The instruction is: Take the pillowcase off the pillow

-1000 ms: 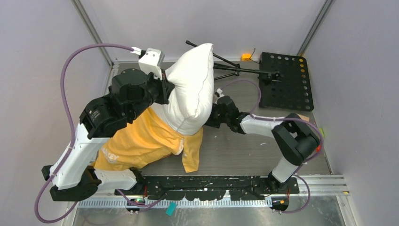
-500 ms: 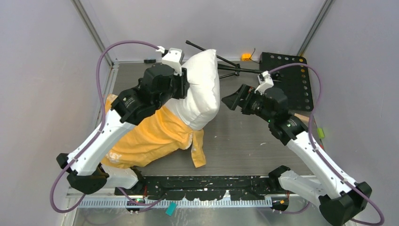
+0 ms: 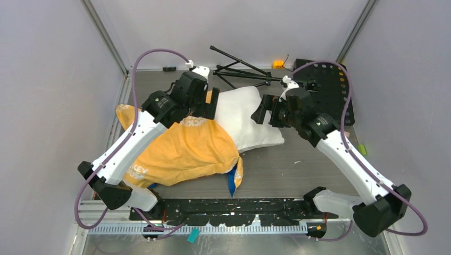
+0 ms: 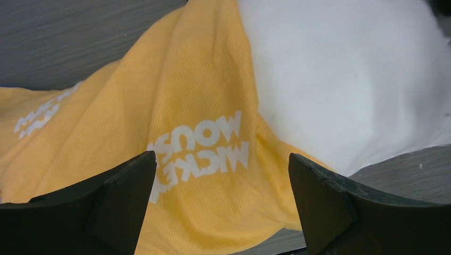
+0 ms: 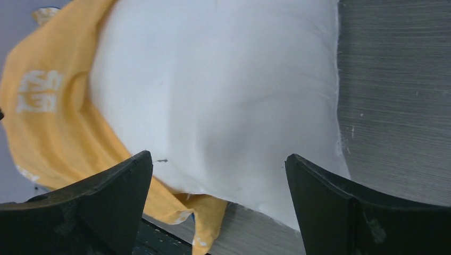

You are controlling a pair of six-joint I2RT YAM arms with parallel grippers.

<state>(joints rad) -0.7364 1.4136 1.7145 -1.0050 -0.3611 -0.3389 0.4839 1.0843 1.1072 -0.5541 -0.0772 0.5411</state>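
Neither arm holds anything: the left pincer (image 4: 220, 164) is spread wide and hovers over the pillowcase (image 4: 175, 133), w/ the white lettering right btwn its jaws and bare pillow (image 4: 345, 79) just off to its right side. The right pincer (image 5: 218, 159) is spread wide too, over the pillow's uncovered end. White cushion fills the gap btwn its jaws, orange cloth is off to its left, and grey surface (image 5: 393, 95) is at its right. From above, approx. half the pillow sticks out of the case mouth and the rest is inside; both lie flat on the surface. Handling, as a judgement: the pillow looks light, plump and very squashy, so it should give under a pinch rather than resist, and a shallow grip could slip off. A deep bite on the bare seam edge or corner under the right pincer looks best. The case looks thin, limp and wrinkly. It should slide along the cushion OK but needs a raised fold to pinch, and a bite straight down under the left pincer would prob. catch the pillow too. Better for the left is loose cloth farther from the mouth, e.g. the far closed end where the fabric looks slack, then pull away from the right pincer.
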